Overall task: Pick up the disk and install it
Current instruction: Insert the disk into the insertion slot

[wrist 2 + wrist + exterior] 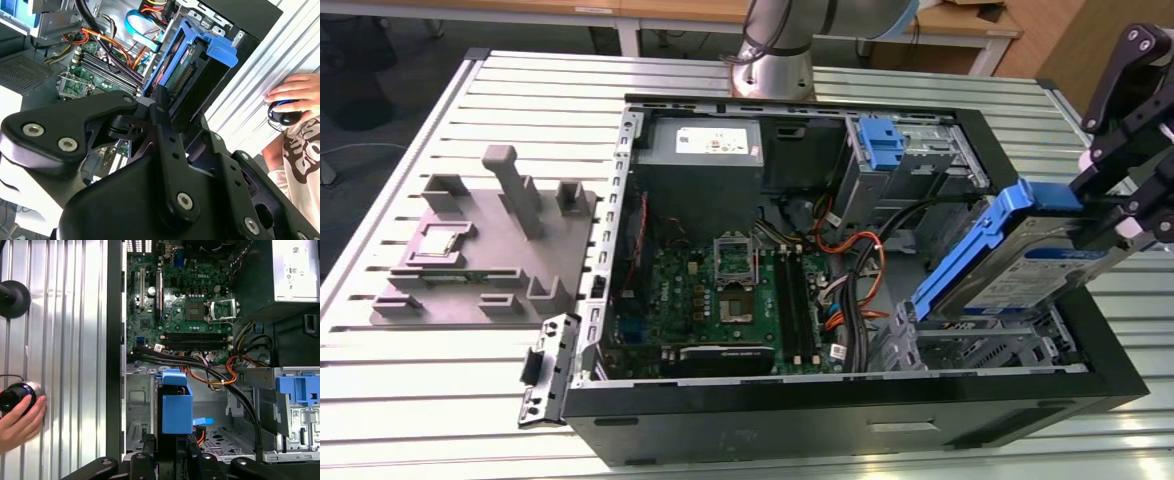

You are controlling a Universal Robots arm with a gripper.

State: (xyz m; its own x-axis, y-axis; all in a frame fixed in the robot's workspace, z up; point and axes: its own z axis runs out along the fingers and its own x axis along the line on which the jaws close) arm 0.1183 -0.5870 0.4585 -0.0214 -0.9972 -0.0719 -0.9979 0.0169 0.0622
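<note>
The disk, a silver drive in a bright blue bracket, hangs tilted over the open computer case, at the exterior view's right. Its lower end points down toward the metal drive cage in the case's near right corner. My gripper is shut on the disk's upper end, beyond the case's right wall. In the second wrist view the disk sticks out past the black fingers, connector side showing. The first wrist view has the blue bracket edge-on above the cage floor.
Inside the case are the green motherboard, a grey power-supply box, a fixed blue-handled drive bay and orange and black cables. A grey fixture lies on the slatted table. A person's hand rests beside the case.
</note>
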